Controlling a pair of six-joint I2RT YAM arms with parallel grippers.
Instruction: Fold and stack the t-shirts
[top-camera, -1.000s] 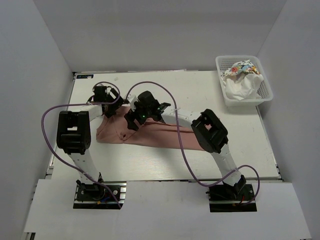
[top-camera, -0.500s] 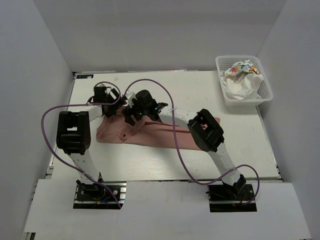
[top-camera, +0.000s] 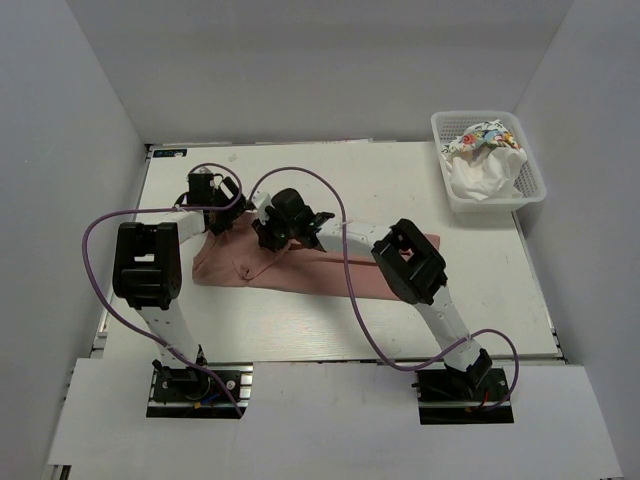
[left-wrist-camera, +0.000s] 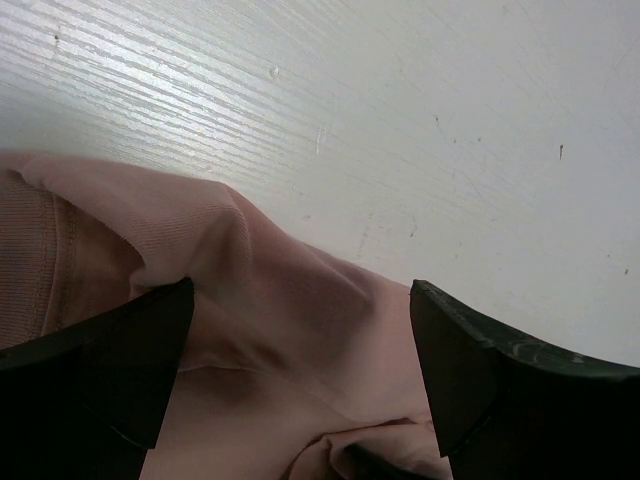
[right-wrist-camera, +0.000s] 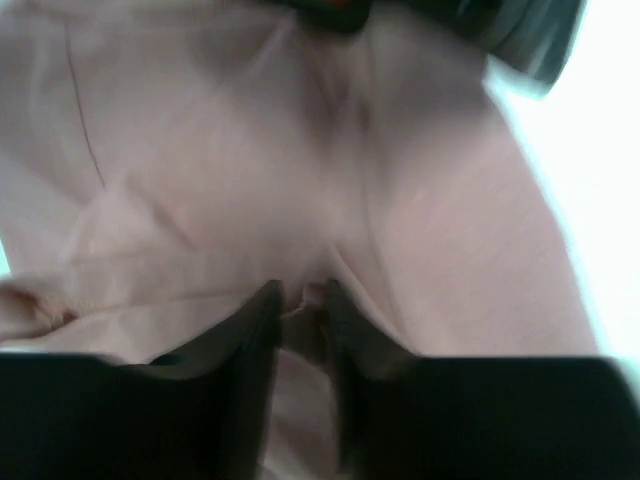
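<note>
A dusty pink t-shirt (top-camera: 300, 268) lies spread across the middle of the white table (top-camera: 380, 180). My right gripper (top-camera: 268, 232) is down on the shirt's left part. In the right wrist view its jaws (right-wrist-camera: 303, 305) are nearly together, pinching a small raised fold of the pink cloth (right-wrist-camera: 200, 180). My left gripper (top-camera: 222, 215) hovers at the shirt's far left corner. In the left wrist view it (left-wrist-camera: 300, 370) stands wide open, with the pink cloth (left-wrist-camera: 260, 300) lying between and under its fingers. Two more t-shirts, a white one (top-camera: 480, 175) and a multicoloured printed one (top-camera: 482, 135), sit crumpled in the basket.
A white plastic lattice basket (top-camera: 495, 204) stands at the table's far right corner. Purple cables loop from both arms over the shirt's left half. Grey walls close in the table on the left, back and right.
My right gripper has shut on a fold of the pink t-shirt and shifted slightly left and farther back. The left gripper has stayed open and in place.
</note>
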